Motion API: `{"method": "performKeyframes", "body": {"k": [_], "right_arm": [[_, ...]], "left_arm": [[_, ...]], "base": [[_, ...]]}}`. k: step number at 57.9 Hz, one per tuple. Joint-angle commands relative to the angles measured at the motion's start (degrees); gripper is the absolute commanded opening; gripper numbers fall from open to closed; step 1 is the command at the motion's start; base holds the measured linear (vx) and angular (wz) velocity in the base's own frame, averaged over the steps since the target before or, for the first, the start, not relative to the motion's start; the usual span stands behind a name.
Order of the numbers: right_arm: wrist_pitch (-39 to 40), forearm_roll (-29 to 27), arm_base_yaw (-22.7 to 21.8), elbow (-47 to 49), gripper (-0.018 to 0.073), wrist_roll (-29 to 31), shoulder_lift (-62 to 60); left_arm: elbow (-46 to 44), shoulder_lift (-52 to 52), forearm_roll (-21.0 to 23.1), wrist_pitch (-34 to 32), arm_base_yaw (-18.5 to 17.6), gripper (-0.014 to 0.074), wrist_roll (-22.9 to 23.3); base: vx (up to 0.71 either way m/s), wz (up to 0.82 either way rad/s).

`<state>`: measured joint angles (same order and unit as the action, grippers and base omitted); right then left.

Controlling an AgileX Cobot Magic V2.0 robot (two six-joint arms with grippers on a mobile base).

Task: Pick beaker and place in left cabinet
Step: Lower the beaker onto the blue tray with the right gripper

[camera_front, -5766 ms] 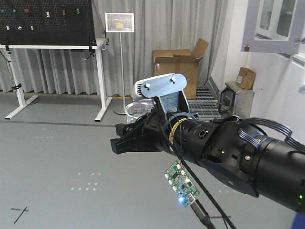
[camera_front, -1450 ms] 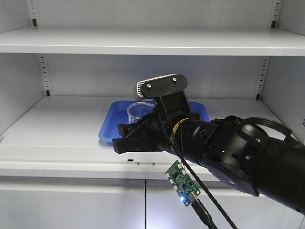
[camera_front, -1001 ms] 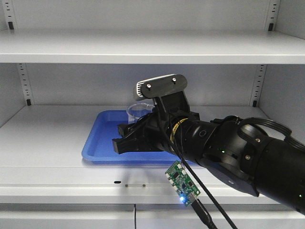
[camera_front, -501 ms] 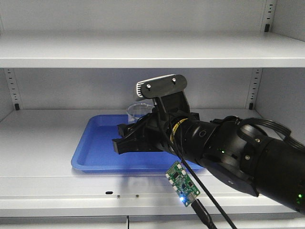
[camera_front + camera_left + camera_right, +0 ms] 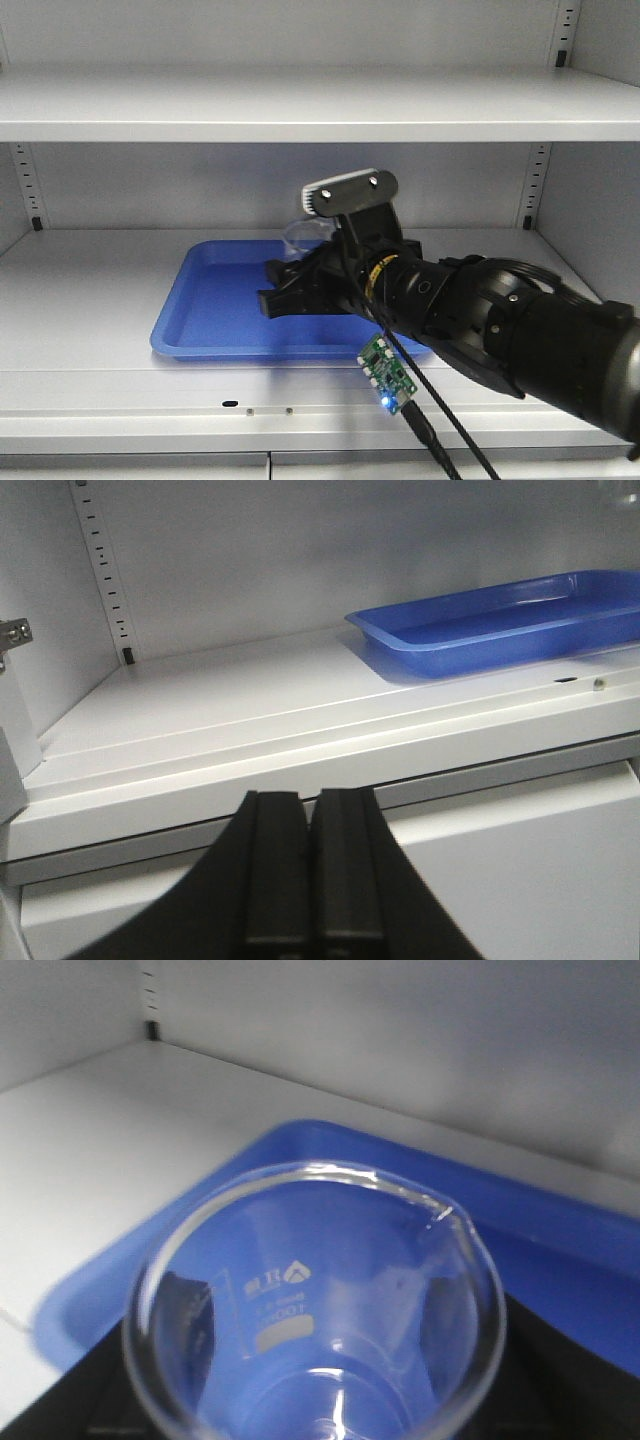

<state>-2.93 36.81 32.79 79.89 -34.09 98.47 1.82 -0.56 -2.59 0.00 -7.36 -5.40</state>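
Pretty far along here I'd say. The right tool (image 5: 290,296) is clenched on the beaker (image 5: 315,1310), and the arm is reaching into the cabinet (image 5: 300,100) with the beaker held upright over the blue tray (image 5: 215,310). In the front view you only catch the rim of the glass poking up behind the wrist camera; the right wrist view looks at a slant over its rim with the tray underneath and the dark fingers on either side near its base.

Can't tell how high it is above the tray floor, or whether it's touching, since the arm blocks that part.

The left tool (image 5: 310,880) is clenched on nothing, fingers pressed together, hanging low in front of the cabinet's lower panel and well apart from the tray, which sits off to its right on the shelf (image 5: 250,720).

So picking is done and the carry to the cabinet looks done too. What's left, as I read it: lower the beaker until it sits flat in the tray, let go, and back the arm out without clipping the rim
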Motion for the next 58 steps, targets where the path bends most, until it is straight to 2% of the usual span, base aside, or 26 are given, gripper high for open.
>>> {"method": "performKeyframes", "body": {"k": [1, 12, 27, 42, 52, 58], "right_arm": [[6.0, 0.8, -2.3, 2.1, -0.0004, -1.4, -0.9], [7.0, 1.3, -4.7, 6.6, -0.0003, -1.2, 4.0], [5.2, 2.7, -4.7, 16.7, -0.0001, -1.2, 14.3], [4.8, 2.2, -4.7, 17.9, 0.0004, -1.2, 18.5], [3.7, 2.1, -4.7, 17.9, 0.0048, -1.3, 18.7], [3.7, 2.1, -4.7, 17.9, 0.0115, -1.4, 18.7]], "left_arm": [[0.9, -1.1, 0.2, -4.3, 0.0, 0.0001, 0.2], [0.9, -1.1, 0.2, -4.3, 0.0, 0.0001, 0.2], [0.9, -1.1, 0.2, -4.3, 0.0, 0.0001, 0.2], [0.9, -1.1, 0.2, -4.3, 0.0, 0.0001, 0.2], [0.9, -1.1, 0.2, -4.3, 0.0, 0.0001, 0.2], [0.9, -1.1, 0.2, -4.3, 0.0, 0.0001, 0.2]], "base": [[0.0, 0.0], [0.0, 0.0], [0.0, 0.0], [0.0, 0.0], [0.0, 0.0], [0.0, 0.0]]}}
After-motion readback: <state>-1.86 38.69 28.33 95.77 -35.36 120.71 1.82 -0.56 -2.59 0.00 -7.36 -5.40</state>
